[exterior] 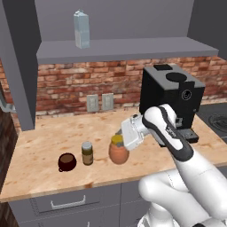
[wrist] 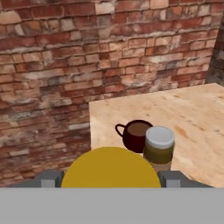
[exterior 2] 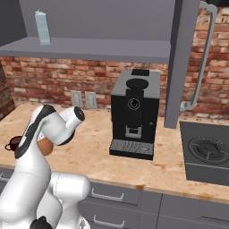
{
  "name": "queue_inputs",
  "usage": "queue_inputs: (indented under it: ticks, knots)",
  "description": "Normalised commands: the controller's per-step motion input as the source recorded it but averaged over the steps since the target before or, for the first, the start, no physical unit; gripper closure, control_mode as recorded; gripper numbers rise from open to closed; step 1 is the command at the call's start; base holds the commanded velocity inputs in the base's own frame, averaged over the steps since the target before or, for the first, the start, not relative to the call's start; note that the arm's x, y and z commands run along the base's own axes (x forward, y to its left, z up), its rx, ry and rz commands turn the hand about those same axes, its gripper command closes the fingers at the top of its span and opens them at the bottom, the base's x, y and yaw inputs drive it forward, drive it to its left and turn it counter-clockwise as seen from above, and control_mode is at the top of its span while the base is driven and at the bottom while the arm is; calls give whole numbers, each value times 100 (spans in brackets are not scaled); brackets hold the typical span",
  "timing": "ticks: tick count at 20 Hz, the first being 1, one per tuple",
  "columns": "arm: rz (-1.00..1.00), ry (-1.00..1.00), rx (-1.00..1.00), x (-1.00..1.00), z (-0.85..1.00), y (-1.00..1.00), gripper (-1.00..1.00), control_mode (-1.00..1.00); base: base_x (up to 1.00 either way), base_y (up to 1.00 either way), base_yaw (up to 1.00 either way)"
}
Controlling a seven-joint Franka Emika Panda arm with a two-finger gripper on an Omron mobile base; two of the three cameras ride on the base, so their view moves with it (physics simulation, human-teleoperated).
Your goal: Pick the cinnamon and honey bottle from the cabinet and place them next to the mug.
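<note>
Standing on your counter point(exterior: 40, 177): one mug point(exterior: 67, 162), one cinnamon point(exterior: 87, 153), one honey bottle point(exterior: 118, 150); one carton point(exterior: 81, 29) in the cabinet point(exterior: 124, 48).
Your arm reaches from five o'clock, gripper point(wrist: 110, 178) straddling the honey bottle's yellow cap; the fingers point(wrist: 49, 178) seem to grip it, though you can't confirm contact.
</note>
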Motion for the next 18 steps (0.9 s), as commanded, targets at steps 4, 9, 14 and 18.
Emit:
queue_inputs:
  ticks: [4,9,14,18]
  knots:
    - [0,0,0,32,-6,5,100,-100,0,0,0]
    - [0,0,0,28,-2,1,100,-100,0,0,0]
    - [0,1,0,17,0,0,100,-100,0,0,0]
    - [0,1,0,2,-3,3,100,-100,0,0,0]
